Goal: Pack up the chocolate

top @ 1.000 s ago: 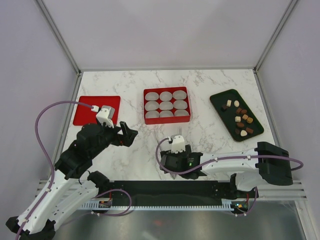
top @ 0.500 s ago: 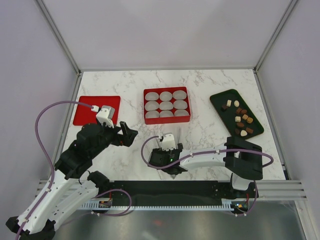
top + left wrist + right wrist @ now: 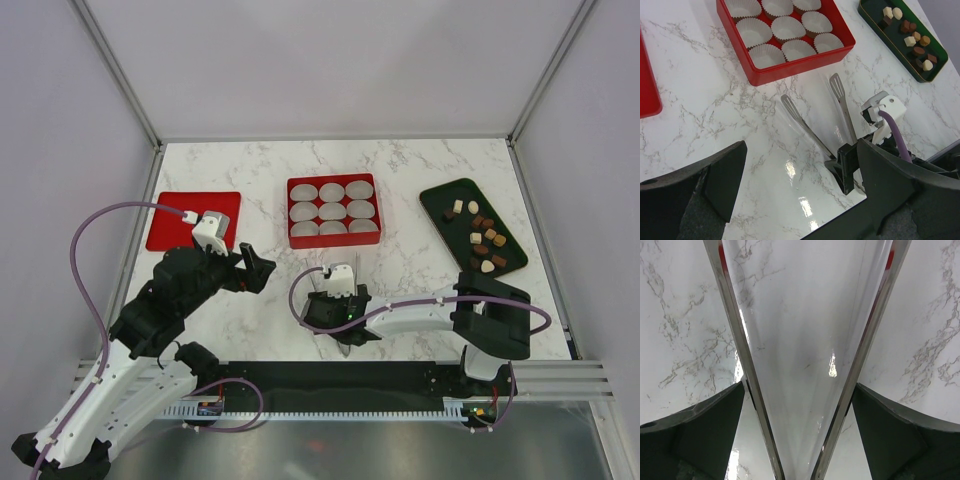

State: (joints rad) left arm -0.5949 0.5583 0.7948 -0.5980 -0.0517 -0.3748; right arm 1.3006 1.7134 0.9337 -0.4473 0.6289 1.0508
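The chocolate point(image 3: 483, 240) lies as several small brown, tan and cream lumps on a dark green tray point(image 3: 440, 200) at the right; it also shows in the left wrist view point(image 3: 912, 39). A red box point(image 3: 333, 241) with white paper cups point(image 3: 332, 211) stands at mid table. My right gripper point(image 3: 338, 305) is still open around metal tongs point(image 3: 810, 132), whose spread arms point(image 3: 735, 335) point toward the box, between my fingers point(image 3: 705, 425). My left gripper point(image 3: 256, 268) is open and empty to the left of the tongs, its fingers point(image 3: 715, 175) over bare marble.
A flat red lid point(image 3: 180, 220) lies at the left behind my left arm. The box front wall point(image 3: 795, 70) is just beyond the tong tips. The green tray point(image 3: 890, 35) runs slantwise near the right wall. Frame posts stand at the far corners.
My right gripper has moved left and down over the tongs, and its arm has swung in behind it. The left arm has not moved.
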